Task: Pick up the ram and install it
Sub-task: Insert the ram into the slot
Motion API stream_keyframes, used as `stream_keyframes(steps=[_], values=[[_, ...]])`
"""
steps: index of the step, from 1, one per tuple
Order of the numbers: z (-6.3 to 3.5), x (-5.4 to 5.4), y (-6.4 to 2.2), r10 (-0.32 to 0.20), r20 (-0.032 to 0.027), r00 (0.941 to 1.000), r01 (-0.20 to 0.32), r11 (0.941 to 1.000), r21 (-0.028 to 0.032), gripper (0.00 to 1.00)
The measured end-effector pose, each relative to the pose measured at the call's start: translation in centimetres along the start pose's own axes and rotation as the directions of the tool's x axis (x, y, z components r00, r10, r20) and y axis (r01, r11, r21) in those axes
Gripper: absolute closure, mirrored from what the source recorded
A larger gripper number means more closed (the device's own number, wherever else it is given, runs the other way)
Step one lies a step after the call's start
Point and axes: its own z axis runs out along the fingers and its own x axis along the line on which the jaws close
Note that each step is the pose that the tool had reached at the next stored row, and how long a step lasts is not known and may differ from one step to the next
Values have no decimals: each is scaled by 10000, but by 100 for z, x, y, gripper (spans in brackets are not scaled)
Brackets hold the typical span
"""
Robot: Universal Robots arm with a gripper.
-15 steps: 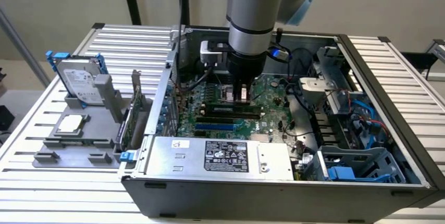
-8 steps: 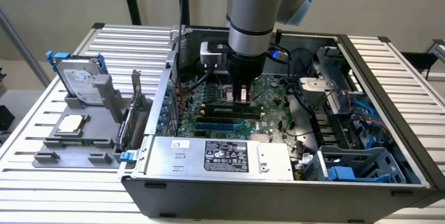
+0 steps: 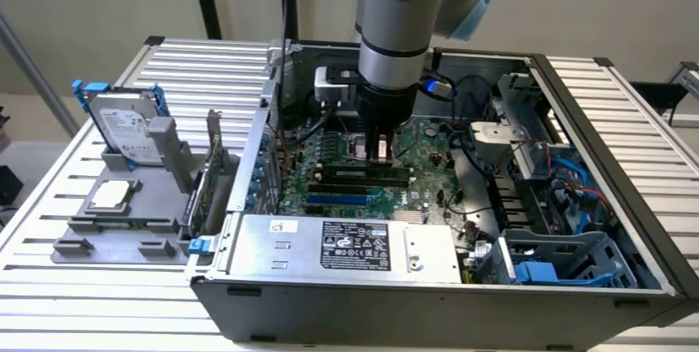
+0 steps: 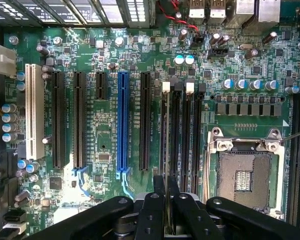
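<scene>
My gripper (image 3: 381,143) reaches down into the open computer case (image 3: 568,229), over the green motherboard (image 3: 428,141). In the wrist view its black fingers (image 4: 157,192) stand close together on a thin strip seen edge-on, the ram (image 4: 166,167). The ram lines up along the first of the long black memory slots (image 4: 195,140), whose white end latches (image 4: 165,87) show at the far end. I cannot tell whether the ram touches the slot. In the exterior view a pale piece of the ram (image 3: 381,155) shows just under the fingers.
The open processor socket (image 4: 245,172) lies beside the slots, with a blue expansion slot (image 4: 122,125) on the other side. The power supply (image 3: 349,245) fills the left part of the case front. At the exterior view's left, a grey holder (image 3: 120,229) carries a hard drive (image 3: 123,127), a processor chip (image 3: 113,195) and an upright card (image 3: 208,196).
</scene>
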Motion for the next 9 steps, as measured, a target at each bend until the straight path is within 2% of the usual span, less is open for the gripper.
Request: stream_keyframes(steps=[9], values=[[17,-2,0,1,-19,10000,-1,10000,-1,85]])
